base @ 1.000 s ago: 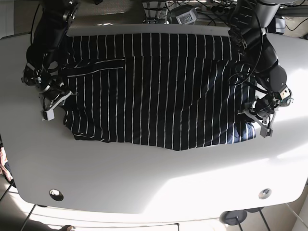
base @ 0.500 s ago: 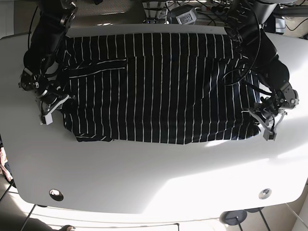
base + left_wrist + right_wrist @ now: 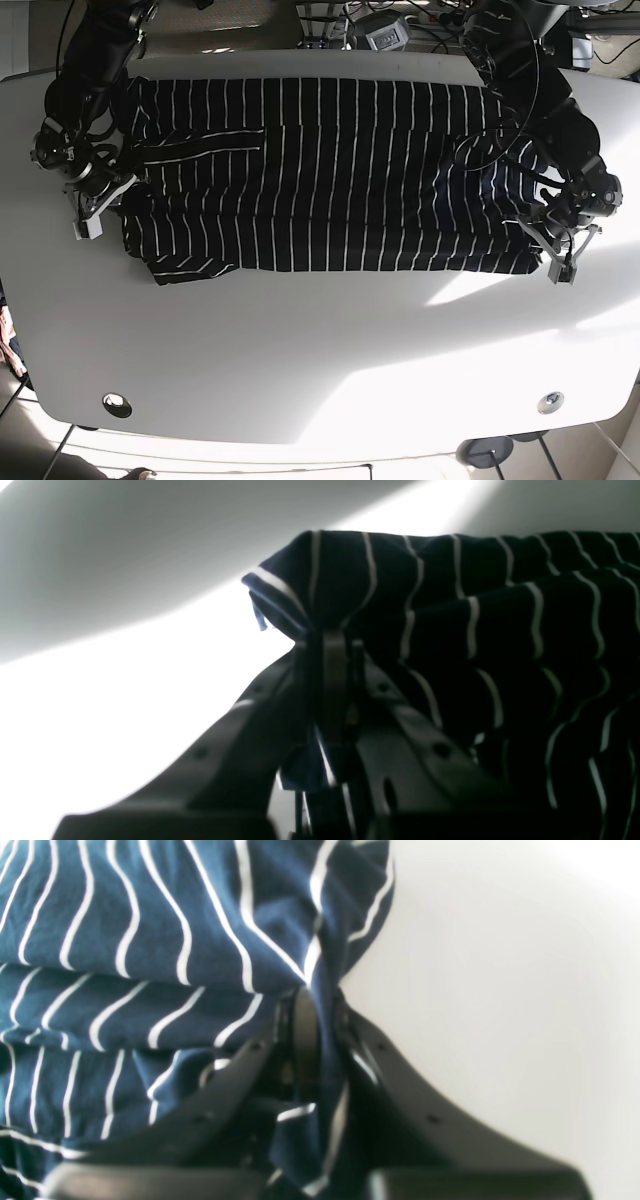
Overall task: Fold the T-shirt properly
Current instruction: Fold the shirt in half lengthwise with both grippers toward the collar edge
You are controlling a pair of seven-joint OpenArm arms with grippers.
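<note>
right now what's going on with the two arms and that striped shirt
A two-armed robot is folding a dark striped T-shirt on a white table. The left gripper is shut on the shirt's front corner on its side, and the right gripper is shut on the corner at the opposite end. The shirt lies spread wide between them, the cloth bunched at each pinch.

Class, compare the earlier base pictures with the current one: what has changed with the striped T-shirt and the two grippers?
Both grippers, left and right, moved outward and slightly back, pulling the T-shirt wider; its sagging front edge is now nearly straight. Unchanged: the right gripper stays clamped on a shirt corner, and the shirt lies on the white table.
</note>
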